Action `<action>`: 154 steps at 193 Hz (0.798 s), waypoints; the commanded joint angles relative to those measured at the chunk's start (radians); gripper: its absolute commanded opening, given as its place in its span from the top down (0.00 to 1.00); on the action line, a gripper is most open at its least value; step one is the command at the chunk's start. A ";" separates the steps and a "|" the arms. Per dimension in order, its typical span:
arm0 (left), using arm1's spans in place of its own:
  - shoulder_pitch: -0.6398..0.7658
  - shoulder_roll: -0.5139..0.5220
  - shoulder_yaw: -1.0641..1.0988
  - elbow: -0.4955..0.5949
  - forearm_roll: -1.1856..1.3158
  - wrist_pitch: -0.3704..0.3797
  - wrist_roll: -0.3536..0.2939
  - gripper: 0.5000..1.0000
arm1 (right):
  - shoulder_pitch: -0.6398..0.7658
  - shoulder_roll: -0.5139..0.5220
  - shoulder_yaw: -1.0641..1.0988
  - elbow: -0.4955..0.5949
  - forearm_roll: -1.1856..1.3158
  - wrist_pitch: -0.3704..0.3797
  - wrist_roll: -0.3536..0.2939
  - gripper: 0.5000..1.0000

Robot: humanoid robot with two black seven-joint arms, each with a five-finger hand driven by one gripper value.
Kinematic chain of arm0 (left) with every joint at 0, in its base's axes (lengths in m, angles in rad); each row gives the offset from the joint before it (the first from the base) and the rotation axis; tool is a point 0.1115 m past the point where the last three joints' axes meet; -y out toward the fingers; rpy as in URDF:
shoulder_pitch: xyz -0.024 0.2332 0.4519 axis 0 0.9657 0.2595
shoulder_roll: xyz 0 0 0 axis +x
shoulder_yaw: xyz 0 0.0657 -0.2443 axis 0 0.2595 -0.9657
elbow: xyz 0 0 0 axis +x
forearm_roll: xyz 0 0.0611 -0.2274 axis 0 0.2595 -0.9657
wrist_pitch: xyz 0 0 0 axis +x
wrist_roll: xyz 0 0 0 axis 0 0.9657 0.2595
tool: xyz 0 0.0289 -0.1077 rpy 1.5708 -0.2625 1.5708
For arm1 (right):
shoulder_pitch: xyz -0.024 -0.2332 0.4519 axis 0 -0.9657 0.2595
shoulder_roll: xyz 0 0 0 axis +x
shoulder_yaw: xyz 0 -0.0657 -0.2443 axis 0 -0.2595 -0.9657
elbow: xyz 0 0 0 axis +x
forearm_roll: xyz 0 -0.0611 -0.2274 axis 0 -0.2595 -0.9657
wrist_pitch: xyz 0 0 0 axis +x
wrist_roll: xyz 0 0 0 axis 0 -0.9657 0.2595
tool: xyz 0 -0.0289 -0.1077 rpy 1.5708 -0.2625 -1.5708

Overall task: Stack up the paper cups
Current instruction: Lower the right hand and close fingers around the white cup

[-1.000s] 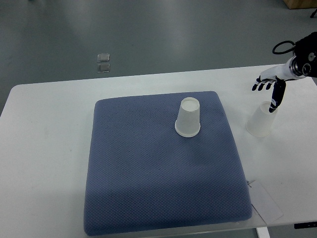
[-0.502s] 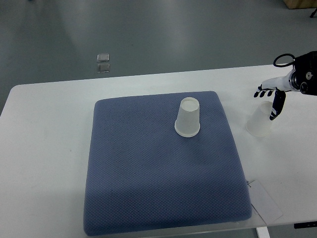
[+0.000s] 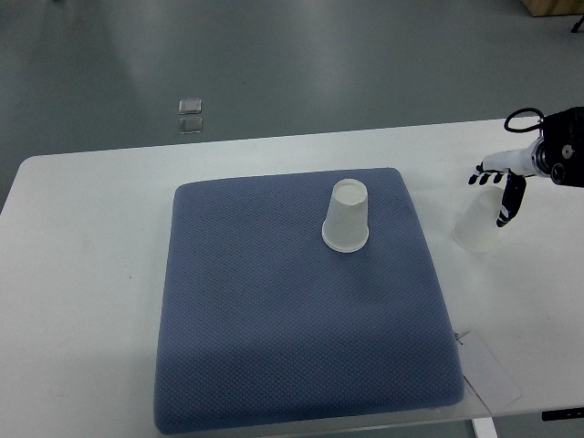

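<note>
One white paper cup [image 3: 347, 215] stands upside down on the blue mat [image 3: 301, 310], near its far edge. A second paper cup [image 3: 478, 223] stands upside down on the white table to the right of the mat. My right hand [image 3: 498, 188] reaches in from the right edge and hovers at the top of that cup. Its fingers are spread, the thumb pointing down along the cup's right side, and they do not close on it. The left arm is out of view.
The white table [image 3: 82, 274] carries the mat. A flat white card [image 3: 490, 370] lies off the mat's near right corner. Beyond the table's far edge is grey floor with a small floor fitting [image 3: 191, 116].
My right hand has drawn back slightly to the right and lowered beside the cup's top. Both cups stay where they were.
</note>
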 commanded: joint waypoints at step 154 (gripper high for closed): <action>-0.001 0.000 0.000 0.000 0.000 0.000 0.000 0.00 | -0.029 0.012 0.002 -0.003 0.000 -0.031 0.001 0.68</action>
